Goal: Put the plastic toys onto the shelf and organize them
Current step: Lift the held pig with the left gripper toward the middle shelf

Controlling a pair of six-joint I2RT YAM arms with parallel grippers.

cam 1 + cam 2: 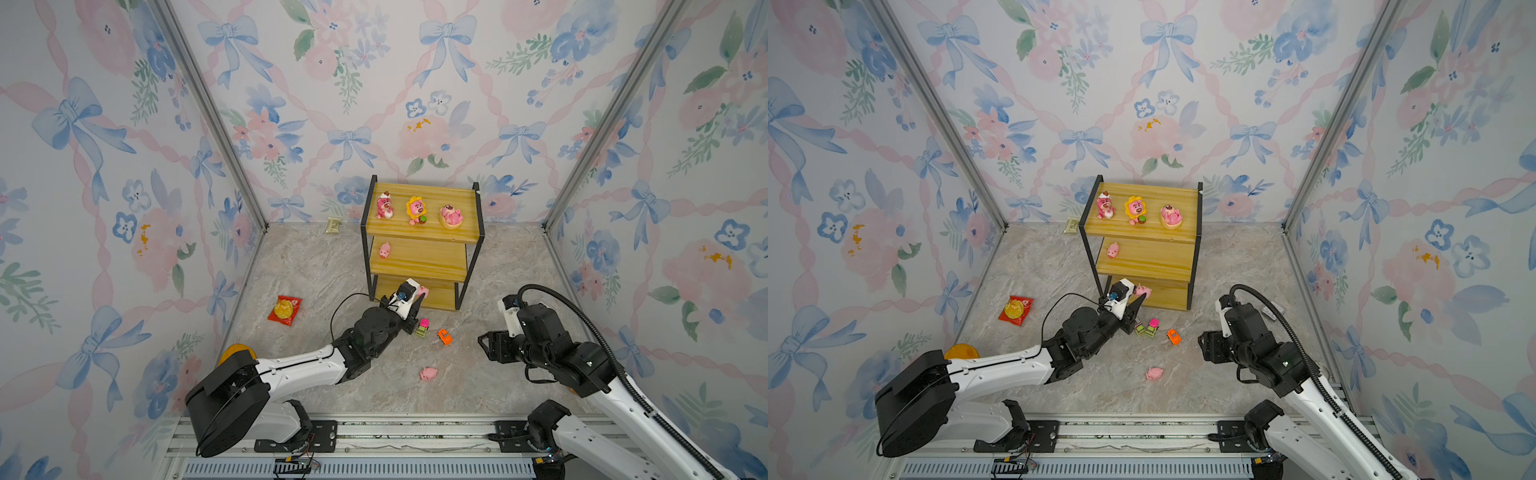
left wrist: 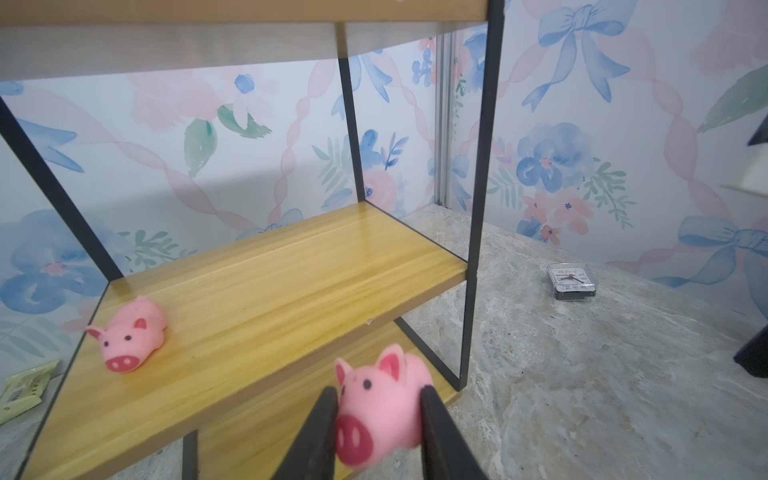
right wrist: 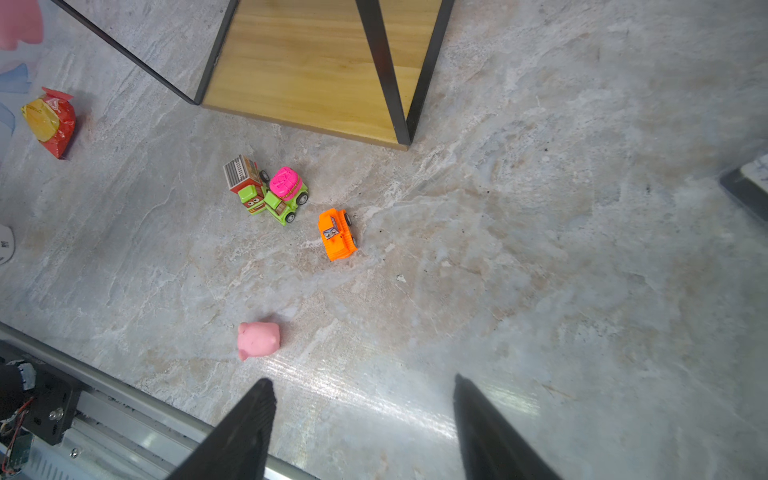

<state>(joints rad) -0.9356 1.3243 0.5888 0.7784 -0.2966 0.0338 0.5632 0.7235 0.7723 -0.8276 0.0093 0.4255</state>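
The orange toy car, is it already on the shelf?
No, the orange car lies on the tabletop in front of the shelf, not on any board.

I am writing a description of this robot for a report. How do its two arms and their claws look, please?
Both arms have white shell links and black joints: left arm, right arm. A ribbed black hose runs along the right arm; a thin black cable loops at the left wrist. The left claw and right claw are black and taper to points.
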